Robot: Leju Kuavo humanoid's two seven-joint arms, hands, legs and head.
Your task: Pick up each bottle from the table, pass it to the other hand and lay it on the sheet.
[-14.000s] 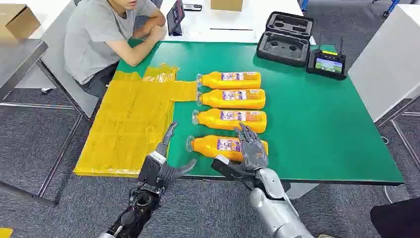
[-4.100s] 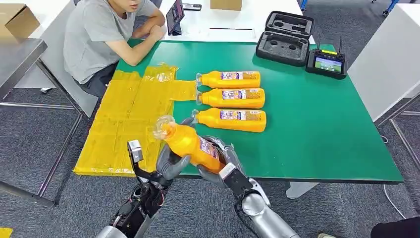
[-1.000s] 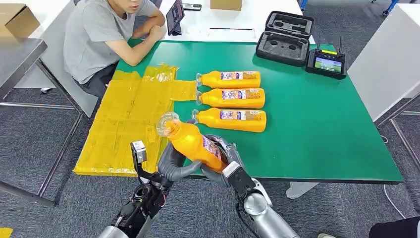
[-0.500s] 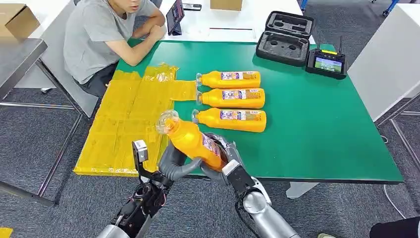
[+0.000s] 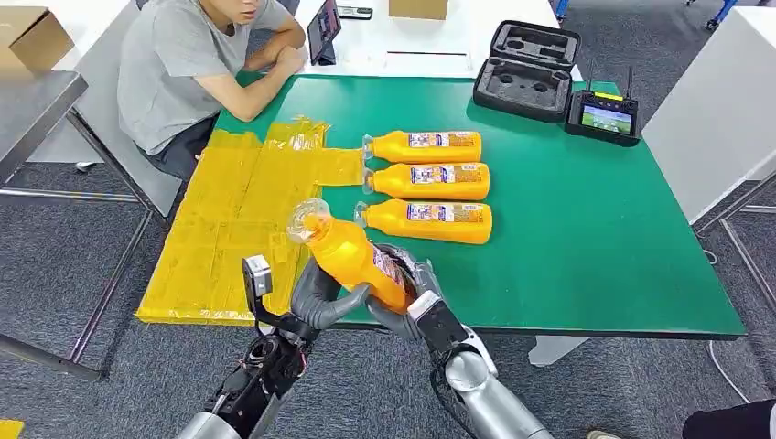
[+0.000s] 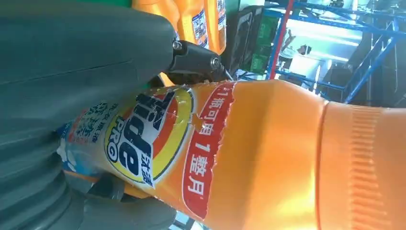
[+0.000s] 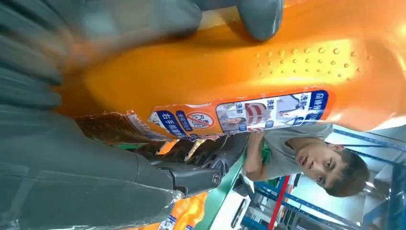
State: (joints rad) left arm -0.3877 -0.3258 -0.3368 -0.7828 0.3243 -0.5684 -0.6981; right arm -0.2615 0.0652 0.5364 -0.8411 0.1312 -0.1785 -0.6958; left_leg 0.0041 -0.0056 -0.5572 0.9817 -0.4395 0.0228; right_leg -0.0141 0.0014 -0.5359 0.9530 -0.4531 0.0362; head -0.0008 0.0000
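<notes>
An orange detergent bottle [image 5: 352, 262] hangs tilted above the near edge of the green table [image 5: 586, 229], its clear cap pointing up and left. My left hand [image 5: 317, 294] wraps its fingers around the bottle's middle from below. My right hand [image 5: 414, 291] grips the bottle's base end. The left wrist view shows the label and body of the bottle [image 6: 249, 153] against my left hand [image 6: 72, 67]. In the right wrist view the bottle [image 7: 230, 67] lies in my right hand [image 7: 72, 158]. Three more orange bottles [image 5: 428, 181] lie in a row on the table. The yellow sheet [image 5: 233, 229] covers the table's left side.
A person [image 5: 183, 64] sits at the far left corner, arms resting on the table. A black foam case [image 5: 528, 71] and a controller with a screen [image 5: 604, 117] stand at the far right. A cardboard box [image 5: 32, 37] sits on a side table at the left.
The held bottle has shifted slightly up and to the left. My left hand's fingers have closed further around its middle, while my right hand keeps hold of the base.
</notes>
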